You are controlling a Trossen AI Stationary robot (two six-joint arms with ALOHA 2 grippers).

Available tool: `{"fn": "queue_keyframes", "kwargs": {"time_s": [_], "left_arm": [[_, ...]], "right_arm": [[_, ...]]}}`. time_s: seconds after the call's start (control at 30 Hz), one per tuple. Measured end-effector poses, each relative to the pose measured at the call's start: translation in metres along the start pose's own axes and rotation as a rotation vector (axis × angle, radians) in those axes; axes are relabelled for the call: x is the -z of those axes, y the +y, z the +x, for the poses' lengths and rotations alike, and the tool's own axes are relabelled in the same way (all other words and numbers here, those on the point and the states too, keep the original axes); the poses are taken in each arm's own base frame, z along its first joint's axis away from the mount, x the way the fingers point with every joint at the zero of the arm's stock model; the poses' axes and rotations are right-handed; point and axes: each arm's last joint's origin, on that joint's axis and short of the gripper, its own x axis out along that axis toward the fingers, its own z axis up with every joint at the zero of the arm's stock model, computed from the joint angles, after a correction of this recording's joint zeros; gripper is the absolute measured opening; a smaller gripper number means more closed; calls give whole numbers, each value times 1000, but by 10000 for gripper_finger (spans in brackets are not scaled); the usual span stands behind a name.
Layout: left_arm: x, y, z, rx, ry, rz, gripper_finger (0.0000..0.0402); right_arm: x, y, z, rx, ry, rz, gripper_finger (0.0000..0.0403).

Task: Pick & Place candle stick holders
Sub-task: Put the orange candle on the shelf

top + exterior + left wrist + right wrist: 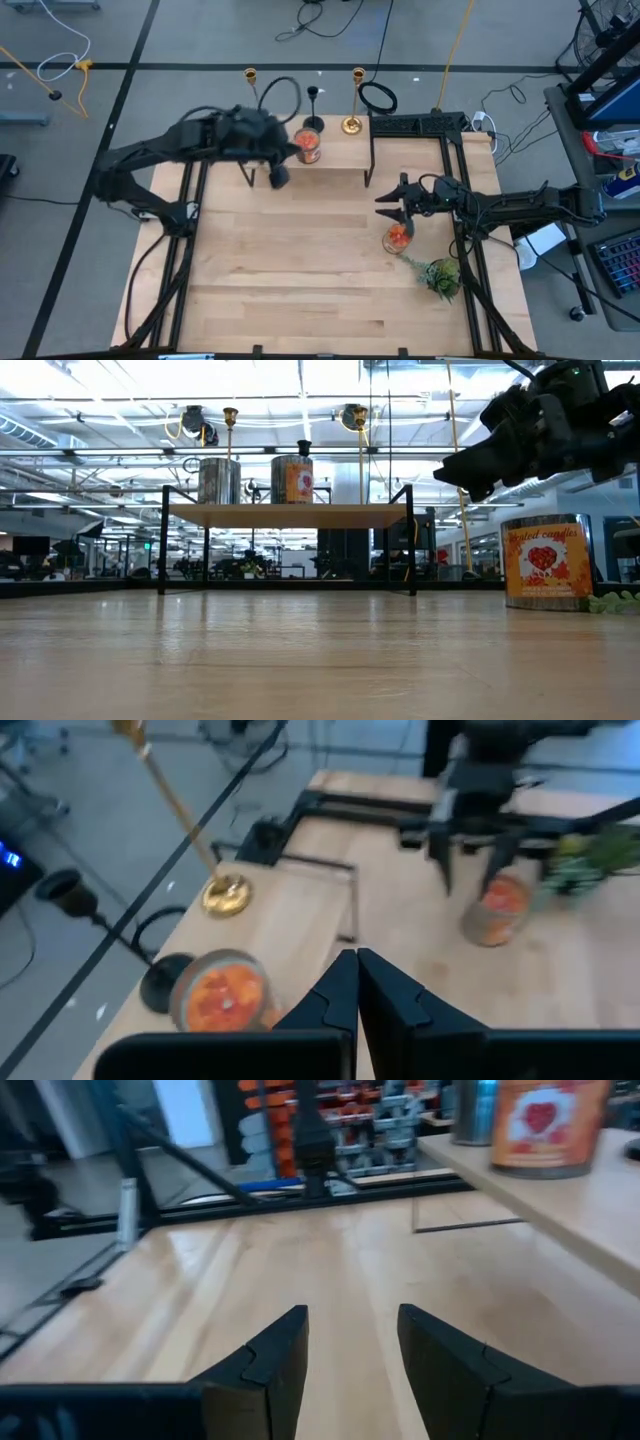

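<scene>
Two tall gold candle stick holders stand on a raised wooden shelf at the table's far side, on their round bases. Only the top of the left one shows; the right one also shows in the left wrist view. A shorter black holder stands between them and shows in the left wrist view too. My left gripper is shut and empty over the shelf's near edge, left of the black holder. My right gripper is open and empty above the table, right of the shelf.
An orange candle jar stands on the shelf by my left gripper, with a silver tin beside it. A second candle jar stands on the table under my right gripper. A green plant sprig lies near the right edge.
</scene>
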Motion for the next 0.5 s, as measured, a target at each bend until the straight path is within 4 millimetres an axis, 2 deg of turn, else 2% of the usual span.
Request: {"fn": "queue_keyframes", "kwargs": {"time_s": [0.1, 0.23, 0.33, 0.5], "left_arm": [[4, -16, -21, 10, 6, 42, 6], [14, -40, -33, 12, 31, 87, 10], [29, -62, -29, 27, 29, 130, 17], [65, -93, -7, 25, 38, 200, 4]], "right_arm": [[0, 2, 0, -75, 6, 0, 155], [0, 3, -1, -114, 7, -8, 155], [2, 4, -2, -112, 39, 2, 155], [-5, 4, -2, -94, 185, 49, 155]]}}
